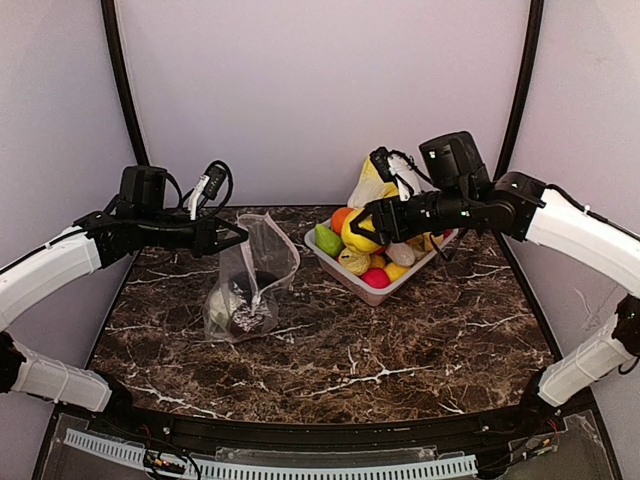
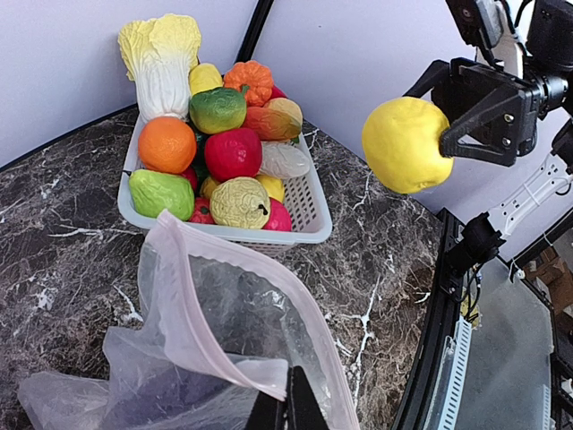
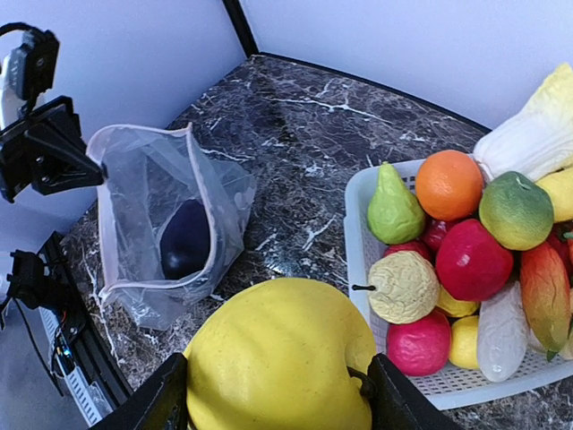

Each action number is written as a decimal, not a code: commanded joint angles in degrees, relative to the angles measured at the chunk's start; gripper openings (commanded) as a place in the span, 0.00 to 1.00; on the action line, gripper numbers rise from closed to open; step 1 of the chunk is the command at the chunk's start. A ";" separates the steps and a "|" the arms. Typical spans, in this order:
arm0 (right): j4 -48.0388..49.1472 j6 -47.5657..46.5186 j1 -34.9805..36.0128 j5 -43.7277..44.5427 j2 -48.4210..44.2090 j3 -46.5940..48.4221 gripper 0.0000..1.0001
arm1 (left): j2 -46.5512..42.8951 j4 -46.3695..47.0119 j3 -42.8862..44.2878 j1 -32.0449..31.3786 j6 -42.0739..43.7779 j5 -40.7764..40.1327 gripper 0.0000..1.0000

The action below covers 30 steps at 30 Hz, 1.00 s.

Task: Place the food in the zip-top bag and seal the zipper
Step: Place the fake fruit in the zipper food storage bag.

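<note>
The clear zip-top bag (image 1: 252,285) stands on the marble table, mouth open and turned up. My left gripper (image 1: 236,238) is shut on its pink zipper strip (image 2: 295,287), with the fingertips (image 2: 288,399) pinching the edge. A dark purple piece (image 3: 183,237) and a pale whitish-green piece (image 1: 222,300) lie inside the bag. My right gripper (image 1: 362,226) is shut on the yellow lemon (image 3: 277,354) and holds it in the air between the tray and the bag. The lemon also shows in the left wrist view (image 2: 407,143).
A pale rectangular tray (image 1: 372,290) at the back right is piled with toy produce: an orange, a green pear, red and yellow pieces and a napa cabbage (image 2: 161,58). Grey walls close the back and sides.
</note>
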 commanded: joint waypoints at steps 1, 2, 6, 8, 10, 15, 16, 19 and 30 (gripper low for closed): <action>4.35 -2.48 3.21 -1.95 -1.04 2.00 0.63 | -1.17 -0.15 0.48 -0.02 0.56 0.56 0.01; 5.25 -2.71 3.67 -2.98 -0.83 1.91 0.62 | -1.14 -0.15 0.49 -0.02 0.56 0.58 0.01; 9.98 -3.76 5.74 -8.97 1.71 2.40 0.63 | -1.19 -0.04 0.44 -0.09 0.54 0.82 0.01; 10.49 -5.46 7.00 -10.09 3.79 4.25 0.63 | -1.33 0.04 0.44 -0.08 0.55 0.99 0.01; 10.59 -6.43 7.82 -11.67 6.23 6.60 0.63 | -1.42 0.12 0.39 -0.05 0.53 1.12 0.01; 9.43 -5.41 8.08 -13.69 13.99 13.63 0.63 | -1.56 0.35 0.37 -0.09 0.45 1.78 0.01; 8.52 -5.13 8.08 -13.39 15.87 15.20 0.63 | -1.60 0.39 0.39 -0.08 0.46 1.93 0.01; 6.38 -4.60 8.06 -12.96 20.64 18.93 0.63 | -1.71 0.45 0.37 -0.10 0.47 2.09 0.01; -4.81 -1.79 6.81 -11.18 36.76 33.78 0.62 | -1.90 0.90 0.19 -0.10 0.20 2.80 0.01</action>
